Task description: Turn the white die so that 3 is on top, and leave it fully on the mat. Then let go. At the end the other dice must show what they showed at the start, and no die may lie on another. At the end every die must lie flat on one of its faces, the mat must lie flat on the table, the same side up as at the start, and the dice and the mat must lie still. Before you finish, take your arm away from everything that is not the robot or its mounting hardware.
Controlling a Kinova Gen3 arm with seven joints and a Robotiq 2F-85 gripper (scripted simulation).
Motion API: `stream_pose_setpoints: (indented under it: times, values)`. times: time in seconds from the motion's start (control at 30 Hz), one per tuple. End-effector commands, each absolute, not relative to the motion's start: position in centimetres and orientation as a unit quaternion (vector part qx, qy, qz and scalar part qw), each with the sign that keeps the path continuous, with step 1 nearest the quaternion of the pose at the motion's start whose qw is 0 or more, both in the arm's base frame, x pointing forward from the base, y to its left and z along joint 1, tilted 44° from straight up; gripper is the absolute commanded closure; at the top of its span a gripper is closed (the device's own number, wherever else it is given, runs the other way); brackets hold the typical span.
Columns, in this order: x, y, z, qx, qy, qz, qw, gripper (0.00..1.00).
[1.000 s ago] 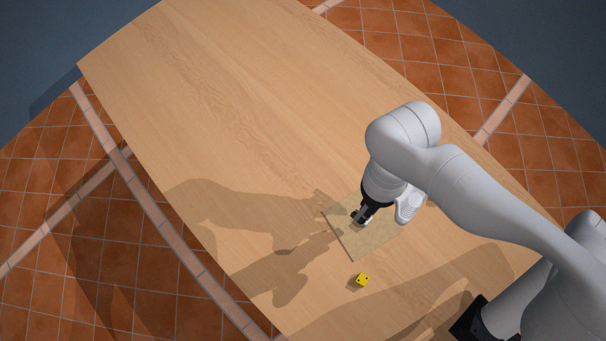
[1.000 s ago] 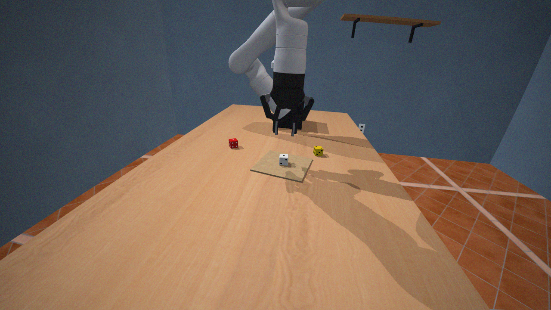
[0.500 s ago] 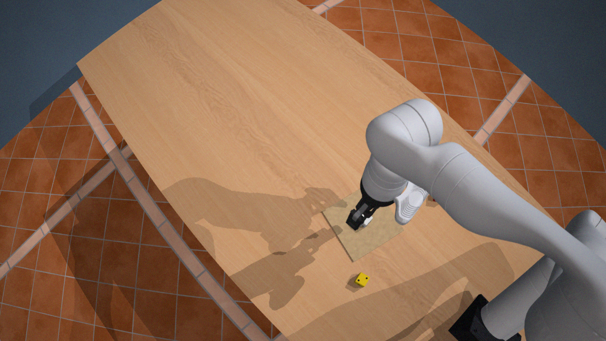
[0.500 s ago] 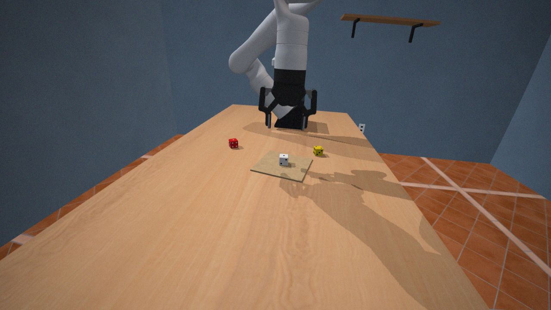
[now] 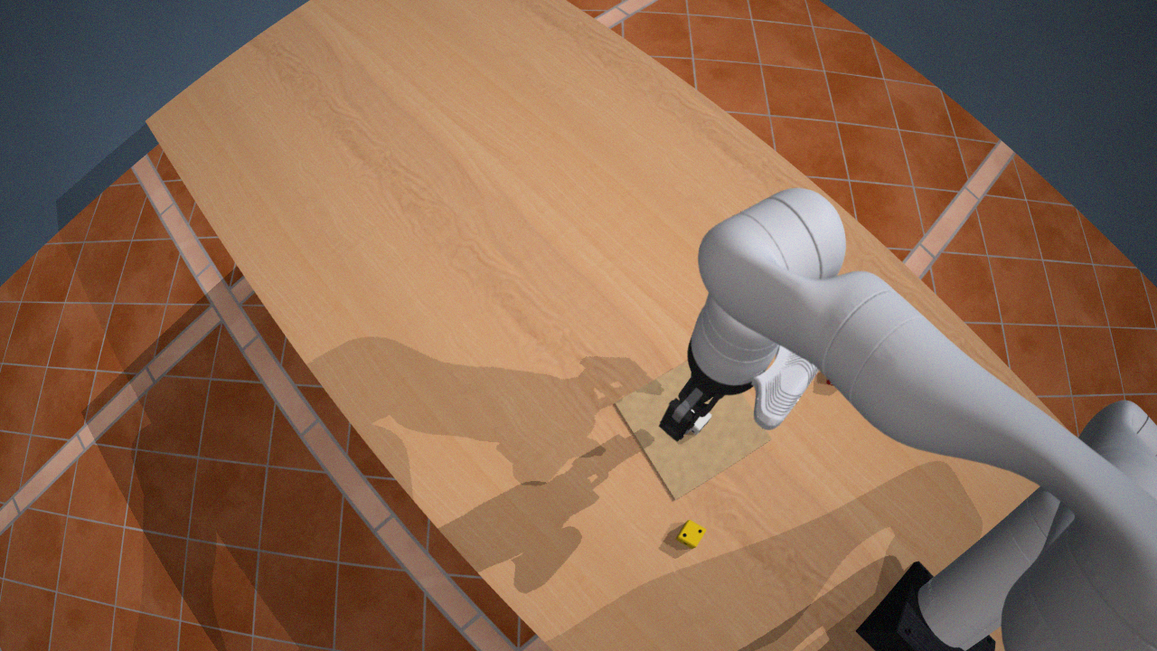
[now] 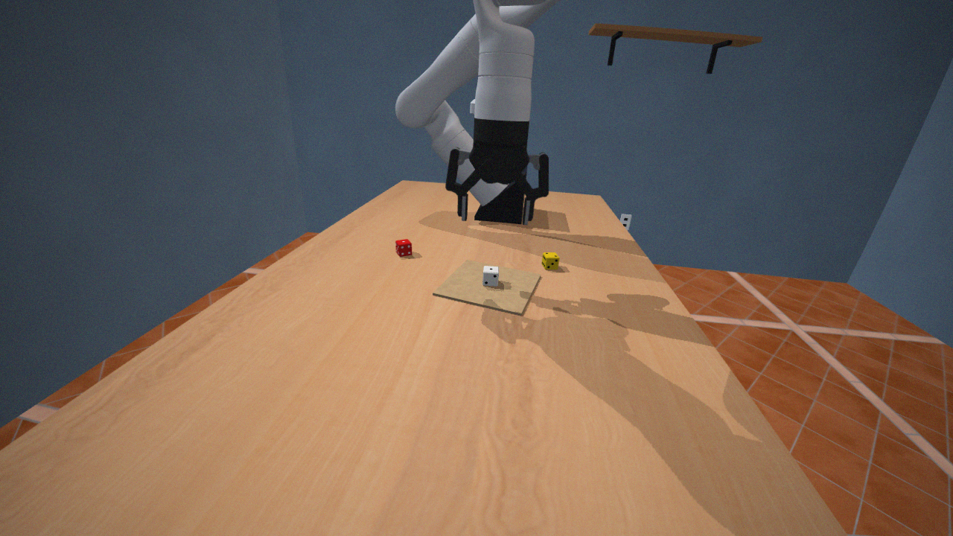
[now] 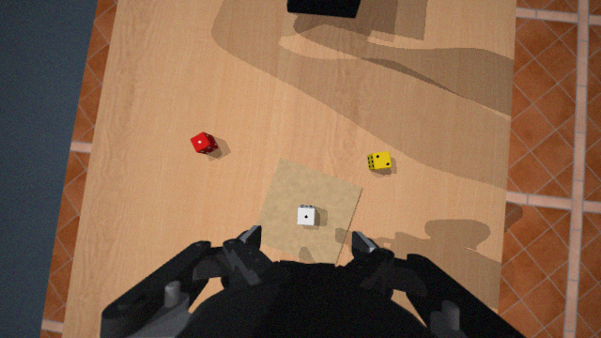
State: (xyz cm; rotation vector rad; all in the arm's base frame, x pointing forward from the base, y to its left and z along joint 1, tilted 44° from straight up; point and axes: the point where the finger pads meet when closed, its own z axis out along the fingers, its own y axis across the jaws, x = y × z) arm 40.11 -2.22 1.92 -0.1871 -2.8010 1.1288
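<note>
Gripper [image 5: 686,420] [image 6: 495,209] [image 7: 305,238] hangs w/ fingers wide apart above the table [image 5: 453,242] [image 6: 373,373] [image 7: 155,94]; white die [image 5: 700,421] [image 6: 490,276] [image 7: 306,216], 1 up, sits on the mat [image 5: 679,477] [image 6: 459,286] [image 7: 286,188], btwn the table's long edges, red die [image 6: 403,248] [image 7: 204,143] & yellow die [image 5: 691,533] [image 6: 550,260] [image 7: 379,161] apart.

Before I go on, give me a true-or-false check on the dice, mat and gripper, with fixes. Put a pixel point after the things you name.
The white die [image 6: 490,276] [image 7: 306,216] shows 3 on top. False: it shows 1.

The white die sits fully on the mat [image 5: 728,449] [image 6: 459,286] [image 7: 286,188]. True.

The gripper [image 5: 684,427] [image 6: 495,219] [image 7: 305,238] is shut on the white die. False: it is open, above the die.

The yellow die [image 5: 691,533] [image 6: 550,260] [image 7: 379,161] shows 2 on top. True.

The red die [image 6: 403,248] [image 7: 203,143] lies on the mat. False: it lies on the table beside it.
</note>
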Motion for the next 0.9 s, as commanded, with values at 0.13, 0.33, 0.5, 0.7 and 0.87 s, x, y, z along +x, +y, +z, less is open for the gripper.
stream_pose_setpoints:
  times: [0.13, 0.33, 0.5, 0.7, 0.87]
  values:
    - [40.13, -2.21, 1.97, -0.049, -0.925, 0.371, 0.063, 0.0]
    - [40.04, -2.35, 1.97, -0.011, -0.926, 0.369, 0.08, 0.0]
    - [39.97, -2.45, 1.98, 0.02, -0.925, 0.366, 0.094, 0.0]
    - [39.83, -2.69, 1.97, 0.103, -0.919, 0.357, 0.13, 0.0]
    - [39.73, -2.86, 1.93, 0.19, -0.905, 0.343, 0.166, 0.0]
